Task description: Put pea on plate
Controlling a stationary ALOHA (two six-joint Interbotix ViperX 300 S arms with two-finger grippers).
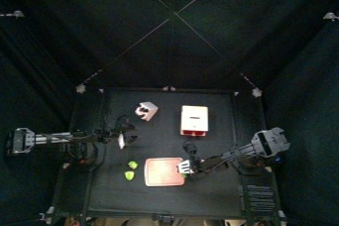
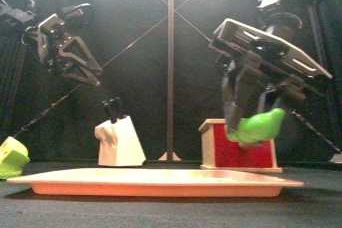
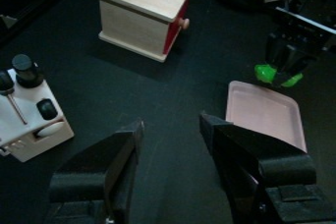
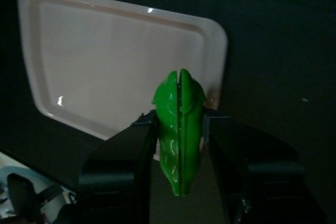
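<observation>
Flat rectangular pinkish-beige plate (image 2: 160, 181) lies on the black counter (image 2: 171, 210) amid black curtains; right fingers (image 2: 258, 124) hold the green plastic pea pod (image 2: 257, 126) above it; left fingers (image 3: 171, 140) gape.

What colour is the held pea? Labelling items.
Bright green pea, clearest in the right wrist view.

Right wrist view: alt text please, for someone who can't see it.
The right gripper holds a green pea pod between its two black jaws, above the near edge of a pale pink rectangular plate on the black table.
</observation>
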